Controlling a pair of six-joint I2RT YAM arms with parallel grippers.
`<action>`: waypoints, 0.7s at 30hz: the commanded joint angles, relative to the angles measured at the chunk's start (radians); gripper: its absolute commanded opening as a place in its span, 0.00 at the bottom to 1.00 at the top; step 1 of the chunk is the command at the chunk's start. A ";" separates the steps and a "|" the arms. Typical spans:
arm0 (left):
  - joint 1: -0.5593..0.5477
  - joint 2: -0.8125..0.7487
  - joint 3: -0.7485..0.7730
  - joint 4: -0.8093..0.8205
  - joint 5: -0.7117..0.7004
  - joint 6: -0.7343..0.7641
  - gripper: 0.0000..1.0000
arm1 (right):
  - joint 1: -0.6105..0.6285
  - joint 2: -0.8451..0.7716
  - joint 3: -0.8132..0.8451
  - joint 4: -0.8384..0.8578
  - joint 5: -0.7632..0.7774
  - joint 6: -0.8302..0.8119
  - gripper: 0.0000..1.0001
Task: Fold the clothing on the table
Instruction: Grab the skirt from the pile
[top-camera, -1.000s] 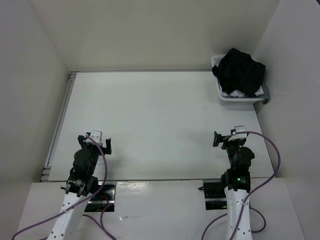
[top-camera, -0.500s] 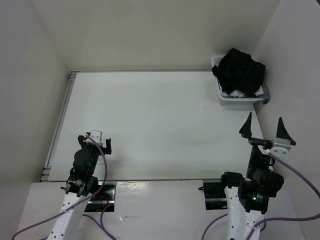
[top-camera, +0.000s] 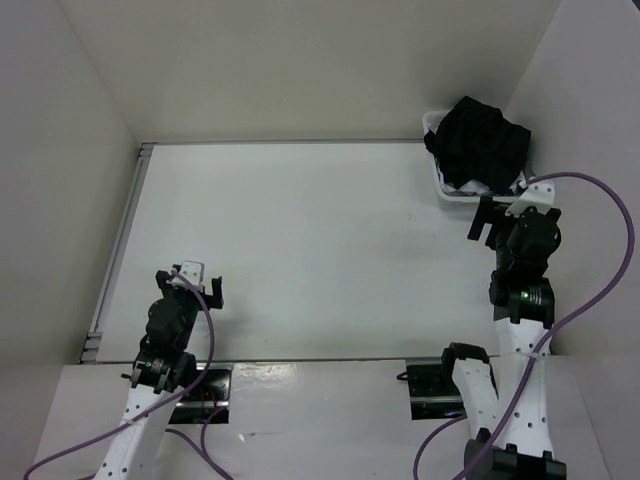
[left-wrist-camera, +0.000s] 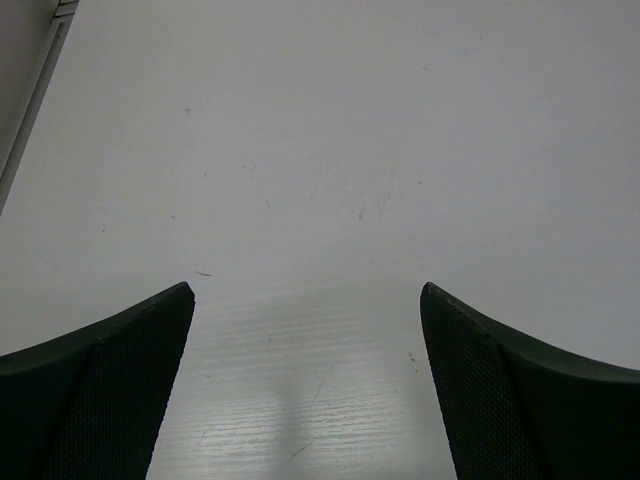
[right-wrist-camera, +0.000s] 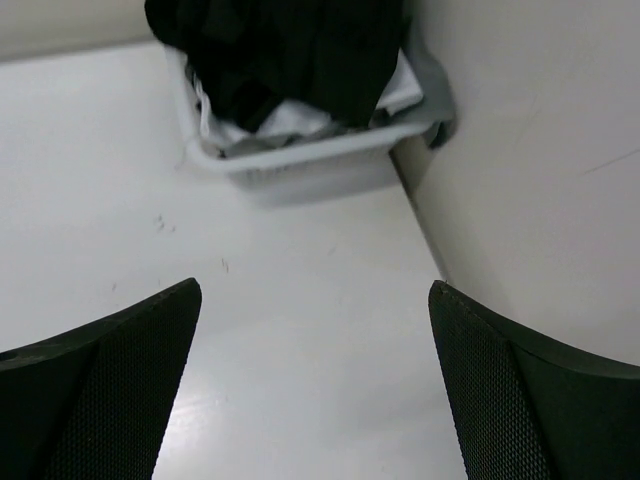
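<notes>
At the 1 o'clock corner of the table (top-camera: 300, 240), we find the black skirt (top-camera: 478, 140) not spread on the surface but heaped in a small white basket (top-camera: 452, 195). It is piled above the rim, over a white garment (right-wrist-camera: 290, 120). Bundled as it is, we can read no waist, hem or long axis.

Right gripper (top-camera: 500, 214): raised, close to the basket's near side, jaws spread wide with nothing between them. From its wrist camera the skirt lies at 12 o'clock, leaning toward 11, beyond the basket's near wall. Bare table sits under the fingers; the side wall is close at 3 o'clock.

Left gripper (top-camera: 197, 283): low at the 7 o'clock corner, jaws likewise wide and empty, looking at bare tabletop only. Well apart from the basket.

Our judgement: folding has not begun, and the skirt must first come out onto the table. The right arm is plainly the nearer one, and its reach runs straight ahead and down over the rim. Risk we note: too deep a pinch could catch the white garment along with the black.
</notes>
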 joint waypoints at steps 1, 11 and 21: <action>-0.004 -0.139 -0.045 0.033 -0.014 -0.023 1.00 | -0.012 -0.049 0.038 -0.089 -0.040 -0.014 0.98; -0.004 -0.139 -0.045 0.033 -0.014 -0.023 1.00 | -0.032 -0.051 0.026 -0.093 -0.064 -0.014 0.98; -0.004 -0.139 0.205 0.157 0.163 0.290 1.00 | -0.032 -0.032 0.036 -0.093 -0.110 -0.023 0.98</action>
